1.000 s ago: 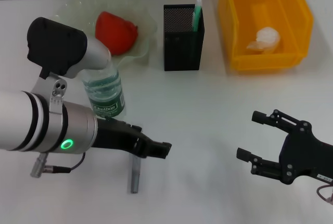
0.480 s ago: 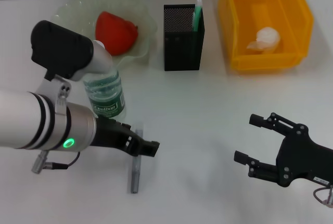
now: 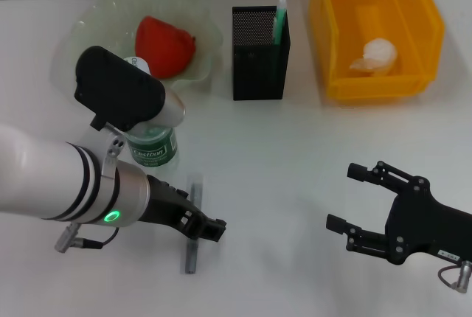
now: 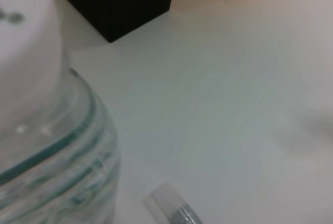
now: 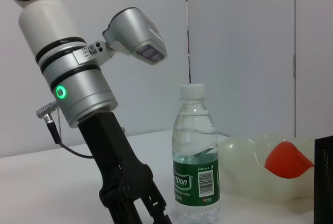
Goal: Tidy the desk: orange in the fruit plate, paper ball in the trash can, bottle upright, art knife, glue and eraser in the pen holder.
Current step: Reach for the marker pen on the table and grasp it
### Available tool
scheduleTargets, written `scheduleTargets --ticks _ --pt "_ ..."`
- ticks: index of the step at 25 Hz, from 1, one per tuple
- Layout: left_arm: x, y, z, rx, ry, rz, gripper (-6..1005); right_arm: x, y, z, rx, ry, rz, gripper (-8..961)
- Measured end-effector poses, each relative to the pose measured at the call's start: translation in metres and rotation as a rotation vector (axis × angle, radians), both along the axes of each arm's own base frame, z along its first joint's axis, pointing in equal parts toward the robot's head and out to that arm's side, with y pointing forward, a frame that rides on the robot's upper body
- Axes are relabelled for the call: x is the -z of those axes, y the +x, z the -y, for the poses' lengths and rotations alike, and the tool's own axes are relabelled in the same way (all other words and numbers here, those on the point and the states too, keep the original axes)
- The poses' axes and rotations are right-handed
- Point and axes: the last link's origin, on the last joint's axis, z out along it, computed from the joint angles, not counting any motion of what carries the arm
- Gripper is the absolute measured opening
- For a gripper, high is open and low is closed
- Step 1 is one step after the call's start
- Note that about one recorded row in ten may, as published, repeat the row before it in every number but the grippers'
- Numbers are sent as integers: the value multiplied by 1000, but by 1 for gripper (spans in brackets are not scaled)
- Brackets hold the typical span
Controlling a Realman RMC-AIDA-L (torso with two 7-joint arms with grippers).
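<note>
The grey glue stick (image 3: 191, 254) lies on the table in front of the upright bottle (image 3: 152, 146). My left gripper (image 3: 202, 228) is down over the stick's middle, open, with its fingers (image 5: 156, 203) spread. The stick's end shows in the left wrist view (image 4: 171, 211). The orange (image 3: 164, 43) sits in the fruit plate (image 3: 88, 15). The green art knife (image 3: 279, 16) stands in the pen holder (image 3: 259, 55). The paper ball (image 3: 376, 54) lies in the trash can (image 3: 424, 33). My right gripper (image 3: 355, 208) is open and empty at the front right. The eraser is out of view.
The bottle (image 5: 195, 151) stands close behind my left arm, and its side fills the left part of the left wrist view (image 4: 47, 140). Bare white table lies between the two grippers and in front of the pen holder (image 4: 119, 0).
My left arm has swung and drawn its gripper back left and down onto the glue stick. My right gripper has drifted slightly left and toward the front.
</note>
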Motion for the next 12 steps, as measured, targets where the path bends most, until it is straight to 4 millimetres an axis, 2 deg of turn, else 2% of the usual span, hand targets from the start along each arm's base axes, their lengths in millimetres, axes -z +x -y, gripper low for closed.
scheduleTargets --ticks 12 --pt "3 -2 0 9 -14 -32 700 6 3 6 -11 -47 31 774"
